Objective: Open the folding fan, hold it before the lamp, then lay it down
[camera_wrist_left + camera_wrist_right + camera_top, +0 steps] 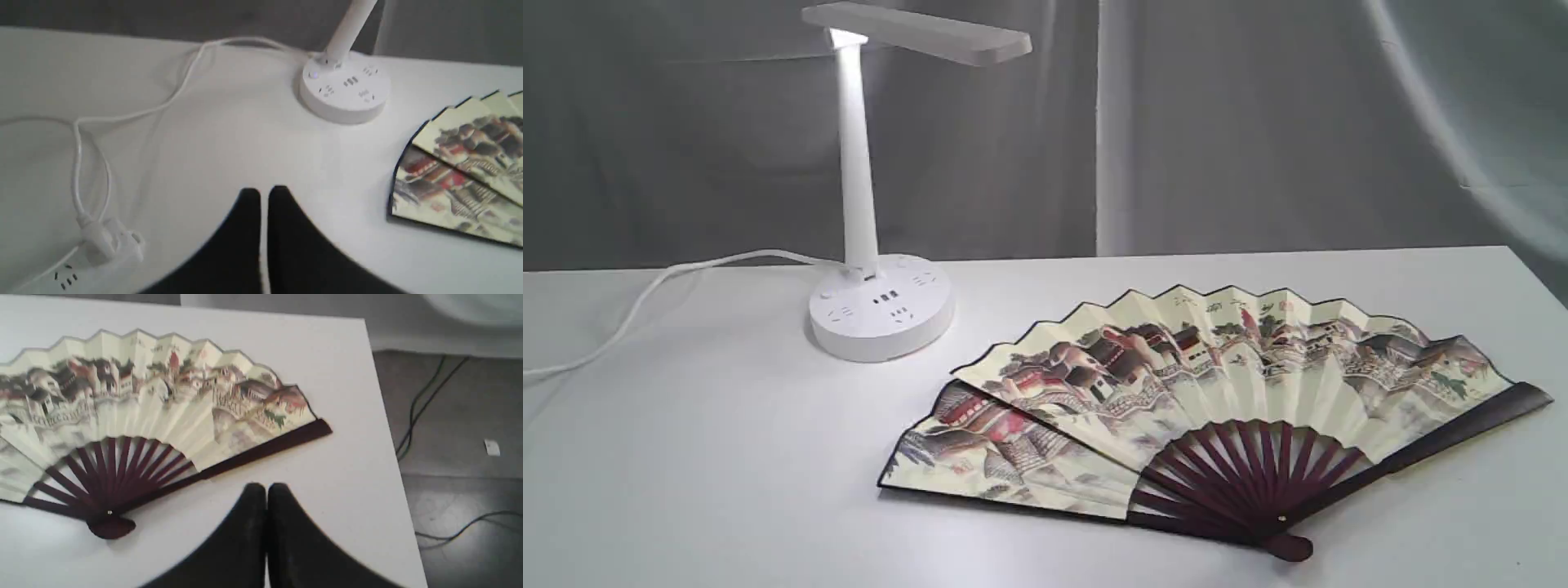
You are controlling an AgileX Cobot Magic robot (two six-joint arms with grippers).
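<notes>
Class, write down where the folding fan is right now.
In the exterior view the folding fan lies spread open on the white table, right of the lamp and nearer the camera, without touching it.

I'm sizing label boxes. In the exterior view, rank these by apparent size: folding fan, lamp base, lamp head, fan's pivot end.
1. folding fan
2. lamp base and lamp head: too alike to rank
3. fan's pivot end

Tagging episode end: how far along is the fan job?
Done: the folding fan lies spread open, flat on the table, near the lamp. In hand: nothing; left gripper and right gripper are shut, empty, clear of it. Left: nothing visible; the holding step cannot be confirmed.
</notes>
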